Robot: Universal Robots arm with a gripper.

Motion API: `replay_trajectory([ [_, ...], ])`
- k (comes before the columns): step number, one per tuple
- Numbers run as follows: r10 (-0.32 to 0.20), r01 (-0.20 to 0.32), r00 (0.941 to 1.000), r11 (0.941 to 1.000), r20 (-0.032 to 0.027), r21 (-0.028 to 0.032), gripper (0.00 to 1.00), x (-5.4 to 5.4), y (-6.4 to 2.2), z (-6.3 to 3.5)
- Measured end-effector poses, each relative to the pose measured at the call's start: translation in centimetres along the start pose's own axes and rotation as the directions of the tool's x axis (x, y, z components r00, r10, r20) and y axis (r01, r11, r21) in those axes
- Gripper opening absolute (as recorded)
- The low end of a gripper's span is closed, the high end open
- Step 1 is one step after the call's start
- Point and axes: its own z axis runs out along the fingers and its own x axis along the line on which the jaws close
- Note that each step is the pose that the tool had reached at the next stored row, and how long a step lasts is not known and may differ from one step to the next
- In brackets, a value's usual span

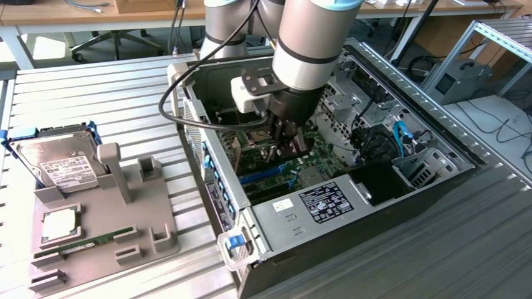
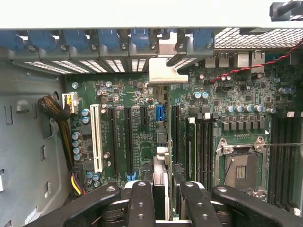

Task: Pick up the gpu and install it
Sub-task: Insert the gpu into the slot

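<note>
Inside the open computer case (image 1: 275, 215), my gripper (image 1: 287, 148) reaches down over the motherboard (image 1: 312, 165). In the wrist view the gripper (image 2: 168, 191) is shut on the gpu (image 2: 162, 142), which I see edge-on between the two black fingers (image 2: 142, 201). Its silver end bracket (image 2: 163, 72) sits against the rear slot openings of the case. The card stands upright above the black expansion slots (image 2: 127, 137), in line with the gap beside the blue slot (image 2: 159, 113). Whether it touches a slot is hidden by the card itself.
A grey fixture (image 1: 112, 215) on the exterior view's left carries a silver hard drive (image 1: 54, 159), a square chip (image 1: 60, 224) and a green memory stick (image 1: 87, 240). Inside the case are a white slot (image 2: 97, 137), the processor socket (image 2: 241, 170), cables (image 2: 54, 111) and drive cages (image 1: 412, 162).
</note>
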Motion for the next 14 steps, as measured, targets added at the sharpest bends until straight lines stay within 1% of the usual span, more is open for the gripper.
replay_trajectory([
  [14, -0.007, 0.007, 1.0000, 1.0000, 0.0003, -0.0005, 0.27, 0.01, 0.01, 0.29],
])
